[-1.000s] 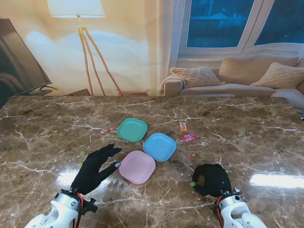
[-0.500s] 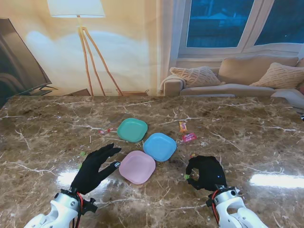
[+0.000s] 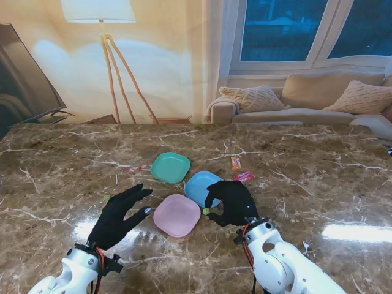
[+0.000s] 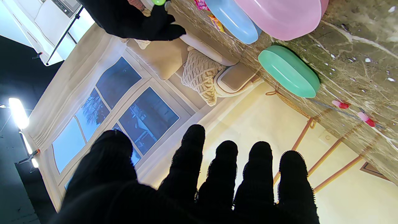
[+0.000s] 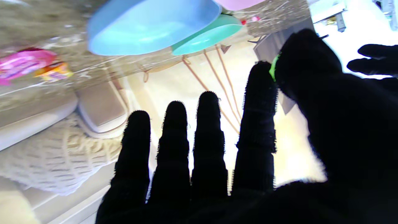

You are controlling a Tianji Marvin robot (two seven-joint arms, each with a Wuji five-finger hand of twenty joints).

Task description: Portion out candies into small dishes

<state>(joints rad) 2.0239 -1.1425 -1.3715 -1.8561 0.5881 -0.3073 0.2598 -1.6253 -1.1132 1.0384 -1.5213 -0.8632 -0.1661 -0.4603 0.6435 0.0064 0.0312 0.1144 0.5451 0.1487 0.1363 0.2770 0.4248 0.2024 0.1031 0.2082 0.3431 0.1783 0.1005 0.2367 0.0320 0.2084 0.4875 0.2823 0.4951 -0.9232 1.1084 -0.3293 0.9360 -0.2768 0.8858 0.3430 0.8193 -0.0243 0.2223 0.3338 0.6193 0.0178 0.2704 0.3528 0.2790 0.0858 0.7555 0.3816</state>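
Right hand pinches a small lime-green round candy between thumb and forefinger, hovering by the near edge of the pale blue square plastic dish, just right of the pink square plastic dish. Left hand empty, fingers spread. Risk: the shallow pinch slips and the candy rolls across the brown marble desk, missing both dishes.

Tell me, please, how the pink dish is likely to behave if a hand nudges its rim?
The pink dish looks like thin, shallow plastic, so it is probably light and would slide easily on the glossy marble table. Its low, wide shape suggests it would skid rather than tip. It might bump the blue dish beside it.
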